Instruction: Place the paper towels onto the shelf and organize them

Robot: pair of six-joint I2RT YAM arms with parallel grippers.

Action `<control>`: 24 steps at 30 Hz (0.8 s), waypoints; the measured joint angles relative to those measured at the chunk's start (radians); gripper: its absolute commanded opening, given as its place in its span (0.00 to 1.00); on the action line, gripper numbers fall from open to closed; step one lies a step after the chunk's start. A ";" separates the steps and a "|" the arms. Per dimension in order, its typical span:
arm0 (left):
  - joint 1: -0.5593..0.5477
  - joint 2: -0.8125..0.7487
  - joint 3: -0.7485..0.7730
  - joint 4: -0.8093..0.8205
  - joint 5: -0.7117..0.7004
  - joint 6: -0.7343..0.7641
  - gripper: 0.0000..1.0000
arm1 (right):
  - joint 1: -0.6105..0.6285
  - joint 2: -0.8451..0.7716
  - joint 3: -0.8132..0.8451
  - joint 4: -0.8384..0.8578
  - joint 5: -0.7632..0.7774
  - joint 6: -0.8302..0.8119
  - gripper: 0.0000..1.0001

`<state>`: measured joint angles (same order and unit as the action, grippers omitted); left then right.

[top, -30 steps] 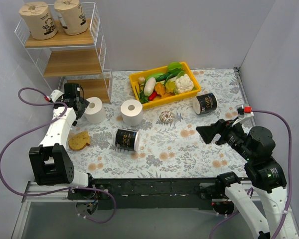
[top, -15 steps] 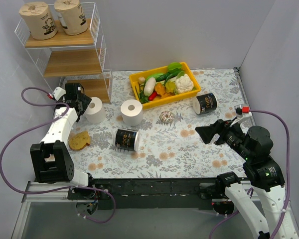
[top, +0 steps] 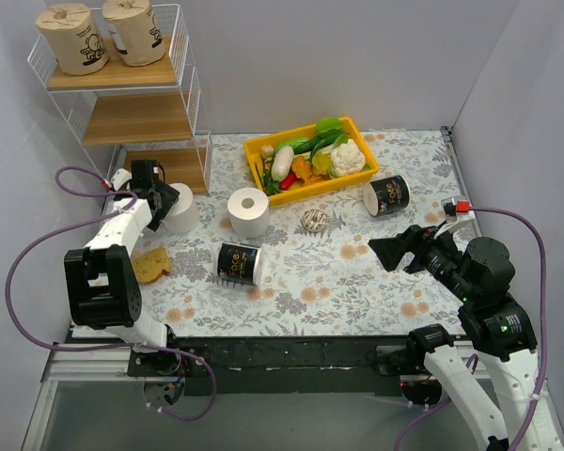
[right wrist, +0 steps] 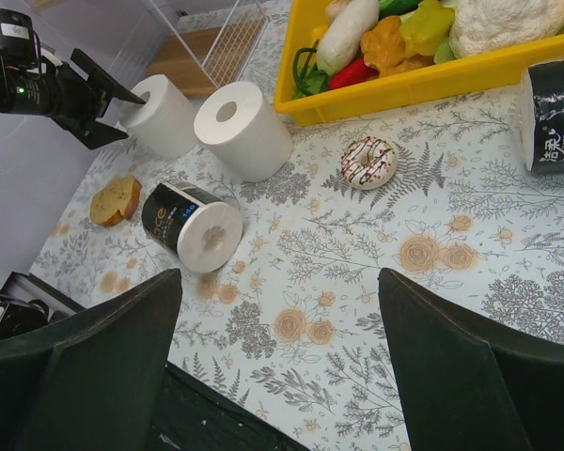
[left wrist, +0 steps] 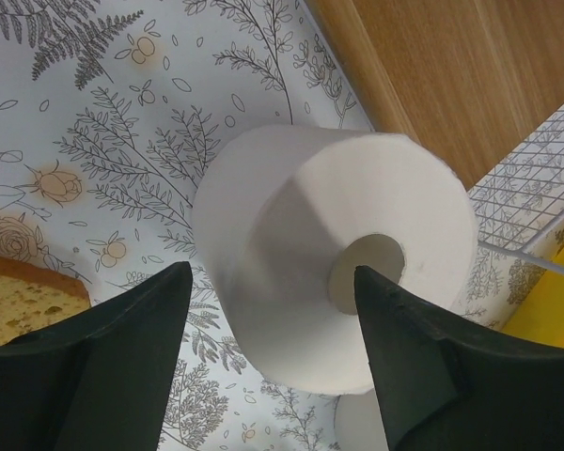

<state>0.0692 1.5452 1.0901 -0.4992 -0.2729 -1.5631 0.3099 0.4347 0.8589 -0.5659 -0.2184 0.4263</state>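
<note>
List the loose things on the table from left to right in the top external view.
bread slice → white roll → lying black roll near the middle → second white roll → patterned donut → black roll beside the bin.

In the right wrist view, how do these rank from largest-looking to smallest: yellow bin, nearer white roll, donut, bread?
1. yellow bin, though cropped
2. nearer white roll
3. donut and bread look alike; the bread lies farther away, so I leave them unranked.

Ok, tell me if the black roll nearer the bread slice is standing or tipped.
Tipped. The black roll lies on its side, its white end facing right, not up.
</note>
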 measured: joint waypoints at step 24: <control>0.000 -0.200 0.296 -0.199 -0.112 0.079 0.26 | 0.000 -0.005 0.003 -0.004 0.006 -0.011 0.92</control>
<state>0.0692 1.3457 1.3865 -0.6983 -0.3851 -1.4837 0.3099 0.4301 0.8619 -0.5697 -0.2119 0.4152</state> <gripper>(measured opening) 0.442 0.918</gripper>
